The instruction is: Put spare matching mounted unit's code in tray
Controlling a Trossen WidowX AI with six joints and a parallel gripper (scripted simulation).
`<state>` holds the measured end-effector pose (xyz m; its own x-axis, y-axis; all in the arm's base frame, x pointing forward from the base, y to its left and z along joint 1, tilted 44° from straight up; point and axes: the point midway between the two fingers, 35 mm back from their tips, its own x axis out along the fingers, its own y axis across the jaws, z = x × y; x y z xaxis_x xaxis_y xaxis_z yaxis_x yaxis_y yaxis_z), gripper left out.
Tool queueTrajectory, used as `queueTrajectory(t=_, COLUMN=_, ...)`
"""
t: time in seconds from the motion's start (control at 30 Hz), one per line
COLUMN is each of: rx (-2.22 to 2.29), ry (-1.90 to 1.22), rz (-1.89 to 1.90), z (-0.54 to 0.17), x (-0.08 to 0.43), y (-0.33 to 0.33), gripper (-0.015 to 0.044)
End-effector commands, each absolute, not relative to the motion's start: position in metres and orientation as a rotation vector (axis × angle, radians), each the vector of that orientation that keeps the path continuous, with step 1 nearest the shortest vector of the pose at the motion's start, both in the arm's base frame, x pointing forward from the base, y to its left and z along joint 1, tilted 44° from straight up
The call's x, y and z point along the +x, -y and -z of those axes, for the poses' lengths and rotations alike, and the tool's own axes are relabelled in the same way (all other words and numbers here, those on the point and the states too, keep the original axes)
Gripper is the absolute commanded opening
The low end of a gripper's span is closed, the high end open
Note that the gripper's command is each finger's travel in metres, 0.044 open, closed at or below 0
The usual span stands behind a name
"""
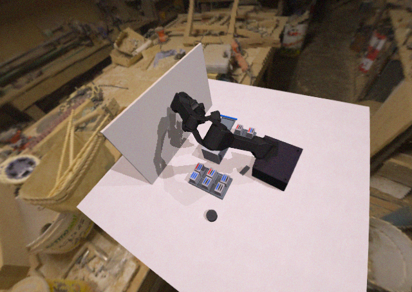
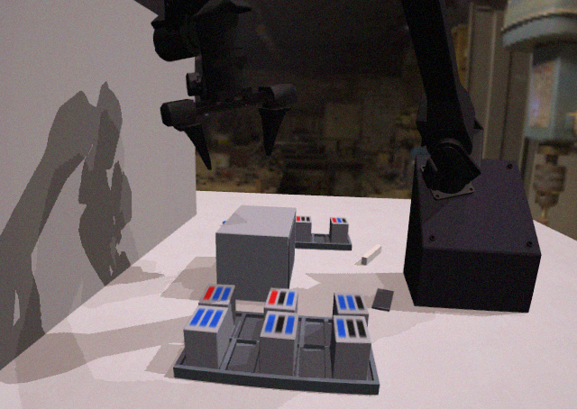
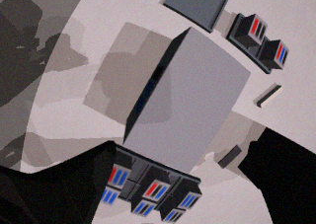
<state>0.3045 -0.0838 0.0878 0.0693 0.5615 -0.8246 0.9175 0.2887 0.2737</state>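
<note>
The mounted unit [image 1: 210, 155] [image 2: 253, 260] [image 3: 202, 86] is a grey block. Its back shows steeply slanted in the wrist view, with a blue stretch and a black patch; single stripes cannot be counted. The tray [image 1: 228, 121] [image 3: 197, 7] is flat and grey, with a blue edge, beyond the unit. Six striped spares stand in the large rack [image 2: 275, 385]. Its blue-blue-black spare [image 2: 350, 303] is back right, its blue-black-black spare [image 2: 352, 349] front right. Two red-striped spares stand in the small rack [image 2: 324, 245]. My gripper [image 2: 238, 161] is open and empty, high above the unit.
A tall grey panel [image 1: 159, 96] [image 2: 158, 93] stands beside the unit. The arm's base [image 1: 282, 159] [image 2: 475, 222] is opposite. A dark flat piece [image 1: 244, 170] [image 2: 382, 299] [image 3: 229, 156], a pale stick [image 2: 371, 254] [image 3: 270, 97] and a black disc [image 1: 211, 215] lie on the table.
</note>
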Motion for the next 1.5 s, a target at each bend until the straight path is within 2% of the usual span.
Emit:
queueTrajectory(t=0.0, rx=0.901, ry=-1.415, rz=-0.248, z=-0.084, x=0.341, y=0.114, gripper=0.0440)
queueTrajectory(t=0.17, rx=0.720, ry=-1.320, rz=-0.420, z=-0.082, x=0.348, y=0.122, gripper=0.0440)
queueTrajectory(t=1.17, rx=0.718, ry=-1.319, rz=-0.422, z=-0.082, x=0.348, y=0.122, gripper=0.0440)
queueTrajectory(t=1.47, rx=0.282, ry=-1.162, rz=-0.710, z=-0.130, x=0.311, y=0.039, gripper=0.0440)
